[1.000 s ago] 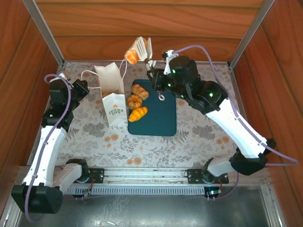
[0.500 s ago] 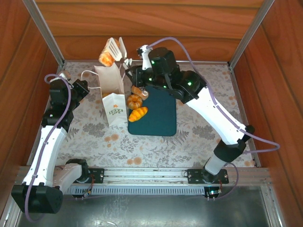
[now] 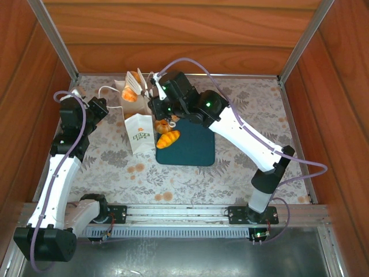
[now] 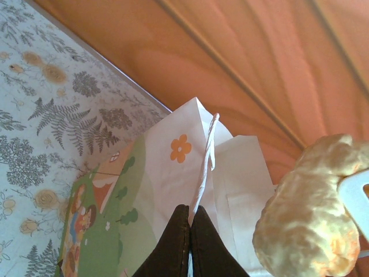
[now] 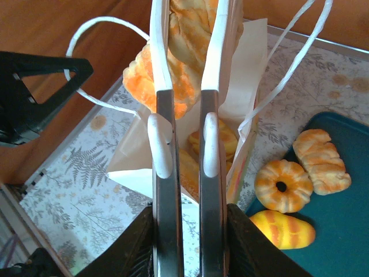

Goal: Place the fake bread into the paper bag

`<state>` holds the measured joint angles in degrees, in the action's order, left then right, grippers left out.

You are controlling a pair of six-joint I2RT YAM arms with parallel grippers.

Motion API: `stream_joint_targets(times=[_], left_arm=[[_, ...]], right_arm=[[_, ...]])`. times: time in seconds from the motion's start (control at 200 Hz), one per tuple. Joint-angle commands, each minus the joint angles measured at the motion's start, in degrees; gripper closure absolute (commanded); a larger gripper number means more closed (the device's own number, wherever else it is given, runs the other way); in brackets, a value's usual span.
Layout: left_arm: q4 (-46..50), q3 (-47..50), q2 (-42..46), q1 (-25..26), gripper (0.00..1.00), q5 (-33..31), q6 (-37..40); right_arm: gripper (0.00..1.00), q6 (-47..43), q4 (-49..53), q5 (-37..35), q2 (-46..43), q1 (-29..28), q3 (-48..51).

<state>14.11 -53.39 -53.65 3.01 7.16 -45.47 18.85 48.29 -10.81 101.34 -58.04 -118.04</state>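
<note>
Floral tabletop [image 3: 242,167], paper bag [image 3: 138,135] upright, pastry [image 5: 185,29] lengthwise between tongs in right jaws

My black fingers [image 5: 160,57], glossy golden-orange bread [image 5: 187,34], white paper bag [image 4: 173,179] with orange flower and green scene, dark teal tray [image 5: 346,231], grey fern-print tablecloth [image 4: 52,115]

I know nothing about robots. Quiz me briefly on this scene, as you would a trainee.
1. True or false: the right gripper holds its golden-orange toy pastry over the dark teal rectangular tray.
2. How many glossy toy pastries lie on that tray?
3. The left gripper pinches: A) a pastry B) the white paper gift bag's cord handle C) nothing
Key: 1 false, over the bag's open mouth; 2 three; 3 B.
</note>
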Motion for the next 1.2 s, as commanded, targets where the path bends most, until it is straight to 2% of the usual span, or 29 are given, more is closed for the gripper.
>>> stream_joint_targets(times=[0.0, 0.315, 0.94, 1.194], left_arm=[[-0.6, 0.7, 0.9, -0.4, 1.00, -0.6, 0.0], [-0.1, 0.8, 1.3, -0.4, 1.00, -0.9, 0.2], [0.1, -0.3, 0.9, -0.4, 1.00, -1.3, 0.3], [0.3, -0.7, 0.5, -0.5, 1.00, -1.1, 0.3]], right_arm=[[0.68, -3.0, -0.9, -3.2, 0.3, -0.8, 0.3], [0.66, -7.7, 2.4, -7.3, 2.5, -3.4, 1.2], [0.46, -6.6, 2.5, -8.0, 1.6, -3.5, 3.4], [0.45, -6.2, 3.0, -8.4, 0.5, -3.5, 1.7]])
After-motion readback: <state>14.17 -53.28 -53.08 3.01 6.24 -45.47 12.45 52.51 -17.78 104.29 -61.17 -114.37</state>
